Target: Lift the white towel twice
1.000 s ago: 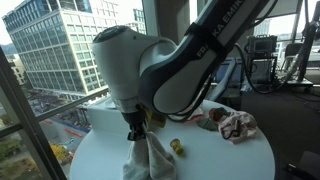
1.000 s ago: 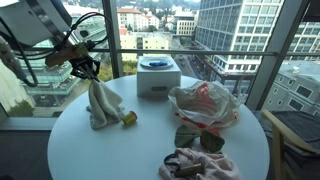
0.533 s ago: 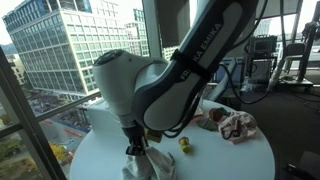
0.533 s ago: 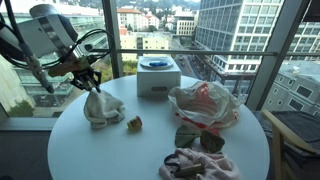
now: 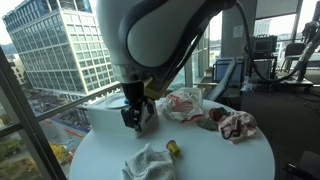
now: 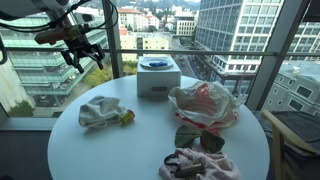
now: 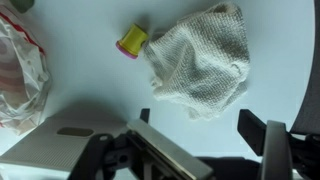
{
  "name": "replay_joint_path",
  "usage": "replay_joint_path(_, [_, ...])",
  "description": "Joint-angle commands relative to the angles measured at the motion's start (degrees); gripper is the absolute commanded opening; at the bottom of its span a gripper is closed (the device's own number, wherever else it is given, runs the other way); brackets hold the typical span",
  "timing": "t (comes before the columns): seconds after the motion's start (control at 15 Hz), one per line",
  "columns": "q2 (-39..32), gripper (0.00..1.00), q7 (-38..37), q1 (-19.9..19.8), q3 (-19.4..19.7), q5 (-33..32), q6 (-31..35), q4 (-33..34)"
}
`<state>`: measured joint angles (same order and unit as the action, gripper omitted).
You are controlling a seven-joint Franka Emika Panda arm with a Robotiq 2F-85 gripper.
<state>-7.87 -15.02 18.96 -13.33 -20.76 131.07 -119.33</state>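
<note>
The white towel (image 5: 150, 162) lies crumpled on the round white table (image 5: 225, 160), near its window-side edge; it also shows in an exterior view (image 6: 100, 112). My gripper (image 5: 135, 118) hangs low over the table near the towel, open and holding nothing, and is seen over the table edge in an exterior view (image 6: 85, 55). In the wrist view the towel (image 7: 200, 60) lies below and ahead of the open gripper (image 7: 197, 120), with bare table between its two dark fingers.
A small yellow object (image 6: 127, 117) sits right beside the towel. Farther in stand a white box (image 6: 158, 78), a clear plastic bag with red contents (image 6: 205, 103), dark leaves (image 6: 195, 137) and a pink-white cloth (image 6: 200, 163). Window glass borders the table.
The gripper opened and let go of the towel, which dropped from a hanging shape into a heap on the table. The arm then rose away from it.
</note>
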Motion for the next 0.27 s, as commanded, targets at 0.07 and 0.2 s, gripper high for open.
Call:
replay_joint_path(0.07, [12.2, 1.0, 2.1, -4.6, 2.2, 4.2, -3.8, -6.2])
replay_joint_path(0.2, [15.2, 1.0, 2.4, -6.6, 3.2, 4.7, -4.8, -7.9])
